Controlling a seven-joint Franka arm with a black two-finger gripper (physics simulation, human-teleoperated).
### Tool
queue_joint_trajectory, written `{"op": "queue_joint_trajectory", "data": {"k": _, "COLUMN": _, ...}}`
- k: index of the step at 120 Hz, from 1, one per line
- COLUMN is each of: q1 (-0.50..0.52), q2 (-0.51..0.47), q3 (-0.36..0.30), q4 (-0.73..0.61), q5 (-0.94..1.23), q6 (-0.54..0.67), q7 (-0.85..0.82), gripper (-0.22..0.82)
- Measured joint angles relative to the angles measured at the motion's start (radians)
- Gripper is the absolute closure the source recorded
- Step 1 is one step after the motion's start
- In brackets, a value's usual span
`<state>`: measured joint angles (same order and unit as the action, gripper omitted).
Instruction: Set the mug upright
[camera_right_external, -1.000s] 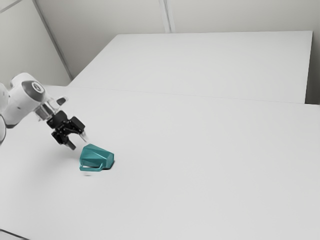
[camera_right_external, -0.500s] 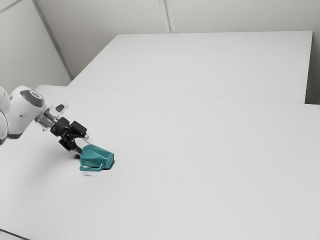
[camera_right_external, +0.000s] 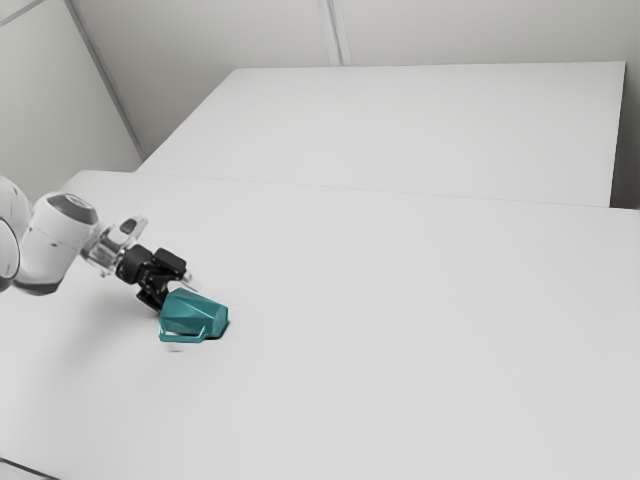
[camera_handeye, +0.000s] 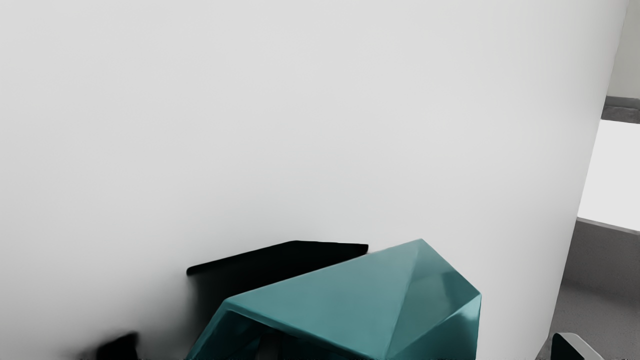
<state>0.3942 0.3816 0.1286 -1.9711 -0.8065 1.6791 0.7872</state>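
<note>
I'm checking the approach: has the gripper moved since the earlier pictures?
Yes: toward the exterior view's right and slightly down, bringing the gripper closer to the unmoved mug.

A faceted teal mug (camera_right_external: 205, 315) lies on its side on the white tabletop (camera_right_external: 420, 340), at eight o'clock from the exterior view's centre, handle (camera_right_external: 184, 339) toward six o'clock.

Teal mug (camera_handeye: 345, 300), faceted, lying on its side on pale table (camera_handeye: 320, 125). Mouth dark inside, with narrow dark strip (camera_handeye: 269, 347) in it; too little in sight to name. Black shadow (camera_handeye: 280, 262) on table along one flank, small blurred dark patch (camera_handeye: 118, 347) farther out. Past the opposite flank, one fingertip (camera_handeye: 579, 345), pale-edged, apart from mug. Beyond table edge, gray surface (camera_handeye: 600, 310) and flat white area (camera_handeye: 612, 175).
</note>
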Motion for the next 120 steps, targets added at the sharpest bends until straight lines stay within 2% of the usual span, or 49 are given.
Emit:
{"op": "queue_joint_trajectory", "data": {"k": 16, "q1": 0.0, "q2": -0.002, "q3": -0.007, "q4": -0.002, "q5": -0.004, "q6": -0.011, "q7": -0.002, "gripper": 0.2}}
{"op": "queue_joint_trajectory", "data": {"k": 37, "q1": 0.0, "q2": -0.007, "q3": -0.007, "q4": 0.003, "q5": -0.006, "q6": -0.037, "q7": -0.006, "gripper": 0.53}}
{"op": "queue_joint_trajectory", "data": {"k": 48, "q1": 0.0, "q2": -0.012, "q3": -0.008, "q4": 0.007, "q5": -0.008, "q6": -0.051, "q7": -0.007, "gripper": 0.63}}
{"op": "queue_joint_trajectory", "data": {"k": 75, "q1": 0.0, "q2": -0.025, "q3": -0.025, "q4": 0.009, "q5": -0.018, "q6": -0.074, "q7": -0.011, "gripper": 0.74}}
{"op": "queue_joint_trajectory", "data": {"k": 103, "q1": 0.0, "q2": -0.045, "q3": -0.04, "q4": 0.009, "q5": -0.02, "q6": -0.076, "q7": -0.015, "gripper": 0.77}}
{"op": "queue_joint_trajectory", "data": {"k": 120, "q1": -0.003, "q2": -0.088, "q3": -0.08, "q4": 0.036, "q5": -0.015, "q6": -0.071, "q7": -0.018, "gripper": 0.78}}
